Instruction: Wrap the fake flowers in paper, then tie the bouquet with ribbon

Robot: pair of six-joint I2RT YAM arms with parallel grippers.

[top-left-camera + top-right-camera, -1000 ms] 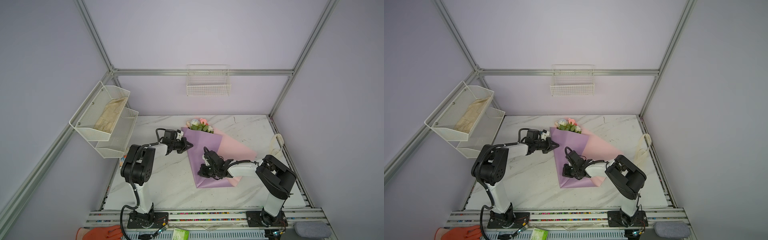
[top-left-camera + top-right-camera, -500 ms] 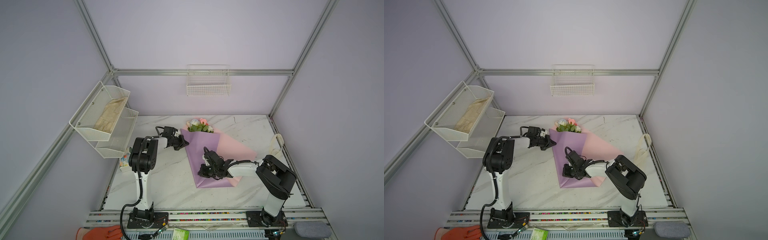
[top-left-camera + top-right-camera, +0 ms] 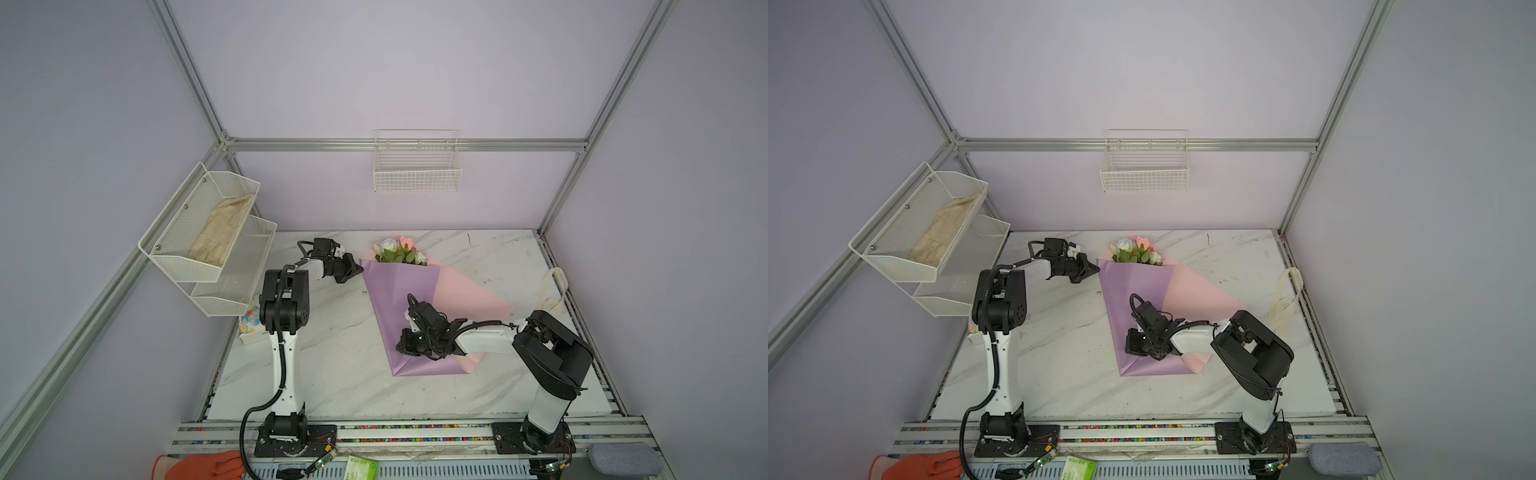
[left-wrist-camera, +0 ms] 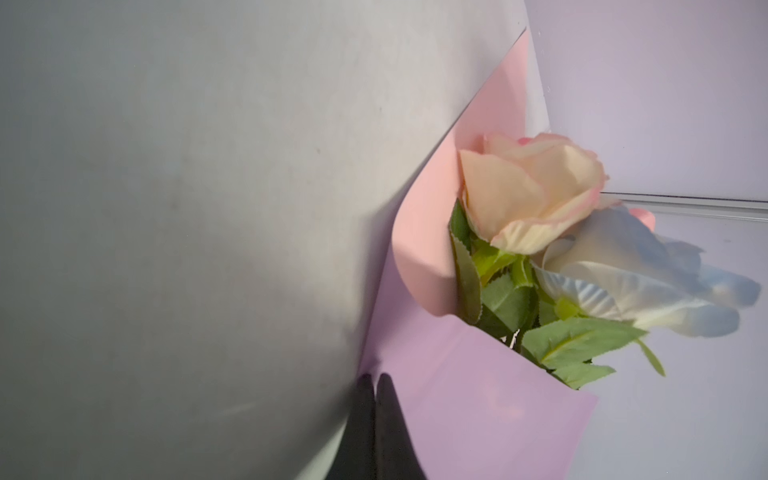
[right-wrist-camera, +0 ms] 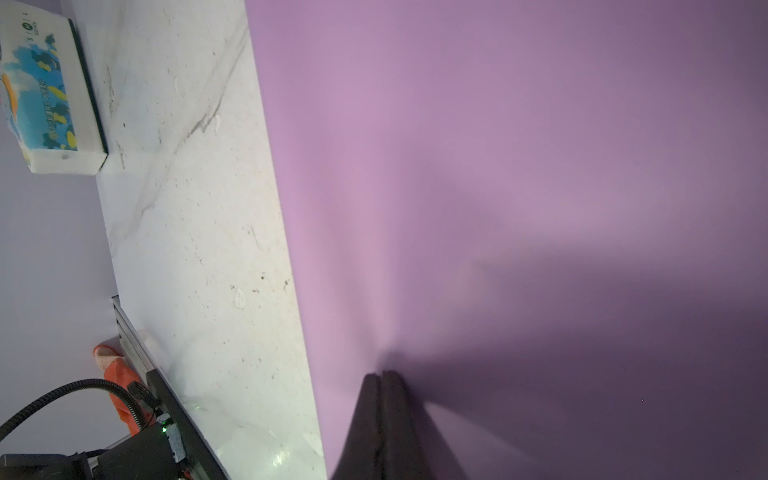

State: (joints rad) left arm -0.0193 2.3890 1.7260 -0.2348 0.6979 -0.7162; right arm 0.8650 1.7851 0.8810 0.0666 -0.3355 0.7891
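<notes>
Left wrist view: bouquet of fake flowers (image 4: 532, 195), cream-pink and pale blue roses with green leaves. The heads poke from the open far end of the lilac-and-pink wrapping paper (image 3: 399, 299), which lies on the marble table (image 3: 332, 374).

- Left gripper (image 3: 358, 269): at the paper's far left corner, fingers together. Whether they nip the edge cannot be told.
- Right gripper (image 5: 381, 378): on the paper's lilac flap, toward its narrow near end. Fingers together, tips pressing the sheet down.
- Cream ribbon (image 3: 552, 306): well apart from the paper, to its right, untouched.

Step, as judged: sheathing the stems. The lilac flap is over, the pink flap lies flat, and tying is not begun.

Next move calls for folding the pink flap across while one gripper pins the paper, then fetching the ribbon.
</notes>
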